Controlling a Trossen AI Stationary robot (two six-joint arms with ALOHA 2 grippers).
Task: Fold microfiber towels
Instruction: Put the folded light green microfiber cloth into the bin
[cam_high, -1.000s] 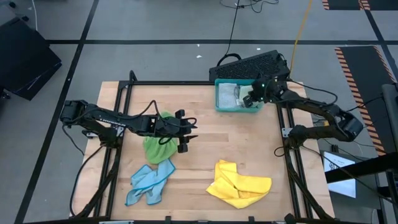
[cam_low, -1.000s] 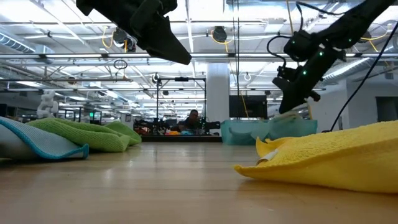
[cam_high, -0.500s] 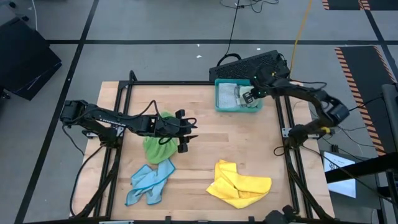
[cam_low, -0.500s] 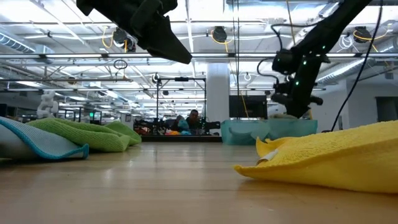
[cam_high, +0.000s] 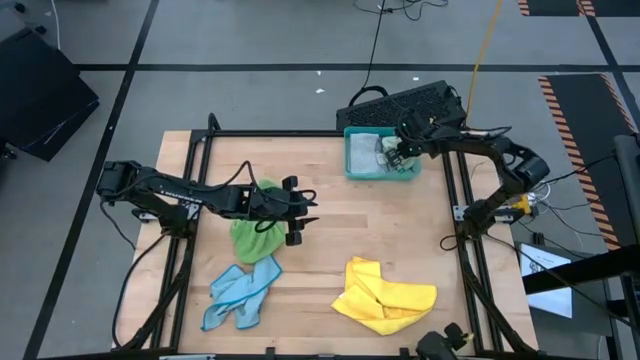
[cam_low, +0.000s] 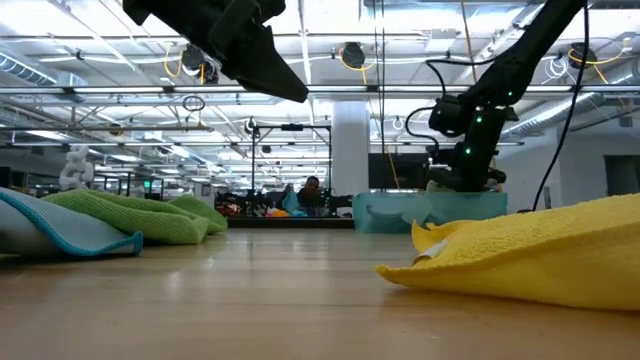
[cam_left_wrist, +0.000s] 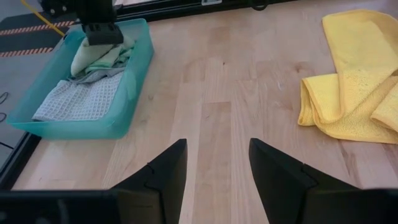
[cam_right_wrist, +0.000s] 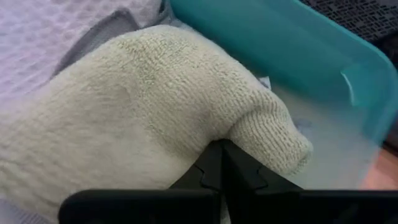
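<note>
While the pale green towel (cam_right_wrist: 155, 106) lies bunched in the teal tray (cam_high: 355, 165) at the far right corner of the surface (cam_high: 330, 230), we hold a fold of it in our right hand (cam_high: 396, 152), whose fingers are pressed together on the cloth. For the lift, this towel is directly under that hand, so the right arm is clearly nearer. Our left hand (cam_high: 300, 215) hangs spread and empty beside the bright green towel (cam_high: 255, 235), well apart from the tray.
</note>
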